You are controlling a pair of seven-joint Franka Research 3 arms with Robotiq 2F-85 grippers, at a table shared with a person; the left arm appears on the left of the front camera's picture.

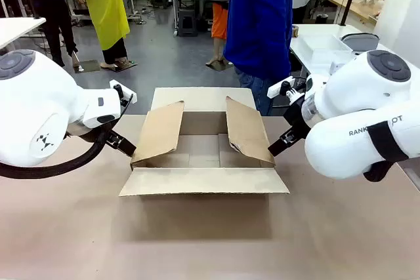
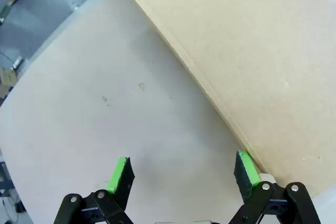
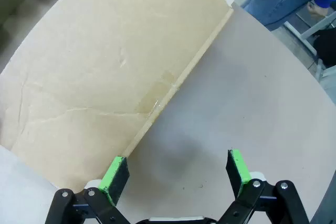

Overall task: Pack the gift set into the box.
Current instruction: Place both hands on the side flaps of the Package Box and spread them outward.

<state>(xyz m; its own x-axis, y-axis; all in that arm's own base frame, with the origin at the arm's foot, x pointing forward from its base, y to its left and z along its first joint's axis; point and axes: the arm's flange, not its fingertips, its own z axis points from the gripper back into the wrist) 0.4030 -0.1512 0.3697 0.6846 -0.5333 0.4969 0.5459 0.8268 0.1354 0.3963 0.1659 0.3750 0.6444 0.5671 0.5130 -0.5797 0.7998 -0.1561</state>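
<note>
So starting on the left: the left gripper (image 1: 120, 141) is down low just outside the box's left flap (image 1: 161, 132). In its wrist view the jaws are spread wide with nothing between them, just bare table (image 2: 105, 103), and one green pad (image 2: 245, 169) sits right at the flap's edge (can't tell if it's actually touching). In the middle the box (image 1: 203, 181) sits on the table with the near and far flaps folded flat outward. The two side flaps stand up and lean in over the opening, and the floor inside is bare cardboard. On the right it's a mirror image: the right gripper (image 1: 283, 141) is low beside the right flap (image 1: 246, 129), also wide open and empty, one pad (image 3: 114, 174) up against that flap's edge. A person in blue (image 1: 259, 18) stands at the far side. My read: this is the prep step, getting the box open. Next those side flaps need pushing outward, since a nearly box-wide package going in flat would catch on them.
</note>
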